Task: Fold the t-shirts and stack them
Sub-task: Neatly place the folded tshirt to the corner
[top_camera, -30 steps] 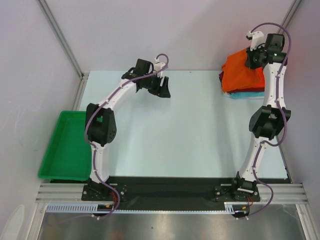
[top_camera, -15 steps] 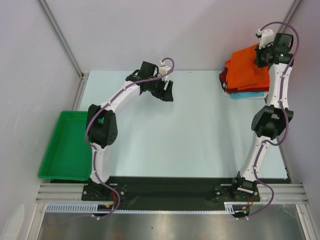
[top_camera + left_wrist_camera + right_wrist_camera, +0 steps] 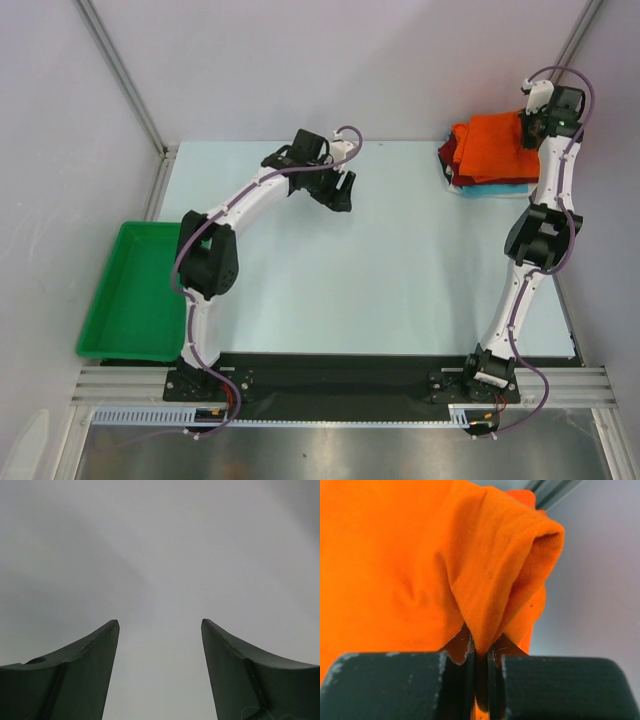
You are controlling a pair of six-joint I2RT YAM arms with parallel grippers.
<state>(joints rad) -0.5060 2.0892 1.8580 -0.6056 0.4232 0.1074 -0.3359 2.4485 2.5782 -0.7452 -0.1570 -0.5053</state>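
Left arm is arching out from its base, elbow bent, with the left end effector point(image 3: 336, 192) hanging above the surface point(image 3: 400, 260) around 11 o'clock of its centre. Fingers are standing apart, gripping nothing, with only bare grey under them.

Right arm is stretching nearly straight toward the 1 o'clock corner. The right end effector point(image 3: 481, 647) is clamping a fold of the orange t-shirt point(image 3: 490, 145), which is lying on top of the stack. A dark red t-shirt point(image 3: 446, 160) is peeking out at the stack's 9 o'clock edge, and a teal t-shirt point(image 3: 490, 189) is sitting at the bottom.

Green tray point(image 3: 100, 300) is sitting off the surface at 8 o'clock. Grey walls are enclosing the cell.

Versus 1 s ago: left end effector is shifting toward 3 o'clock. Right wrist is moving down and to the right, and the orange t-shirt is lying flatter.
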